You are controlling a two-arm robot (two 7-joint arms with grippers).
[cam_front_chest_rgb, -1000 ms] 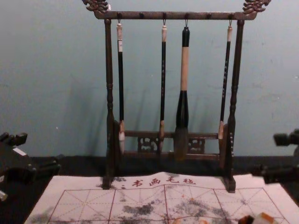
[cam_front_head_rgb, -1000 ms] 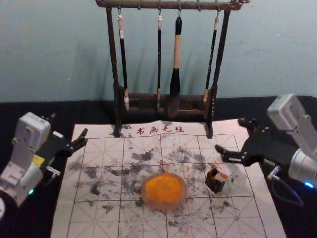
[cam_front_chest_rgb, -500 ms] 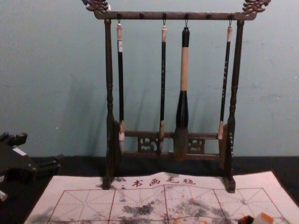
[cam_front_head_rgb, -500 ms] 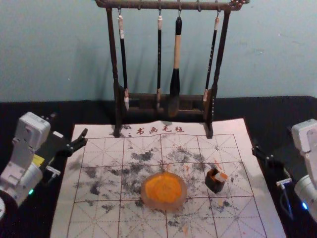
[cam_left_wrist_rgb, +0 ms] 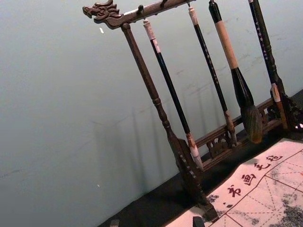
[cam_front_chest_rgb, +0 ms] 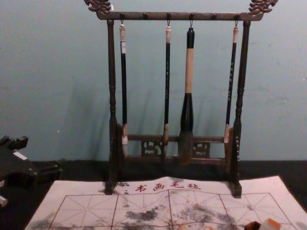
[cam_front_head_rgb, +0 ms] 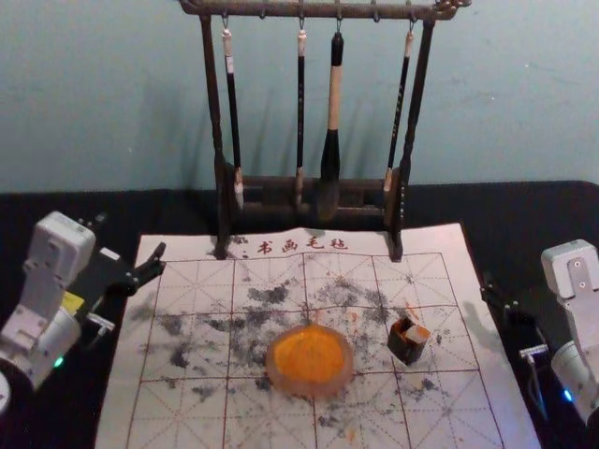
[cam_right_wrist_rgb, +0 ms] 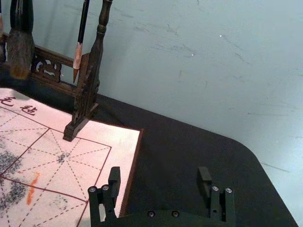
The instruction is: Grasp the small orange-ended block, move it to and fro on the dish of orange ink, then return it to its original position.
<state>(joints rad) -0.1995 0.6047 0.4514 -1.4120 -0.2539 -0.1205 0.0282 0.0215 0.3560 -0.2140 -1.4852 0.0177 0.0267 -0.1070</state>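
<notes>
Where the block (cam_front_head_rgb: 419, 333) stood: on the mat, to the right of the dish, its orange end up, set in or against a dark, orange-smeared holder (cam_front_head_rgb: 406, 349); which of the two, cannot tell. One block, one holder.
Dish (cam_front_head_rgb: 310, 362): one, round, pale-rimmed, orange ink inside; a little apart from the holder.
Mat (cam_front_head_rgb: 187, 426): one, white, ruled in red squares with dashed diagonals, blotched grey and black, flecked orange; four red characters along the far margin.
Right gripper (cam_front_head_rgb: 496, 292): just off the mat's right edge; fingers spread wide, nothing held.
Left gripper (cam_front_head_rgb: 130, 236): parked by the mat's far left corner; fingers well parted, nothing held.
Rack (cam_front_chest_rgb: 112, 96): one, dark carved wood, upright at the mat's far edge; two posts, two ornate ends on the top bar, one pierced lower rail.
Brushes: four, hung tip down; three slender (cam_front_chest_rgb: 124, 86) (cam_front_chest_rgb: 167, 86) (cam_front_chest_rgb: 231, 86), one stout (cam_front_chest_rgb: 189, 72) with a light wooden section.
Table (cam_right_wrist_rgb: 180, 156): one, black, reaching past the mat on both sides.
Room: one plain blue-grey wall (cam_front_chest_rgb: 48, 72) behind, lightly scuffed.
</notes>
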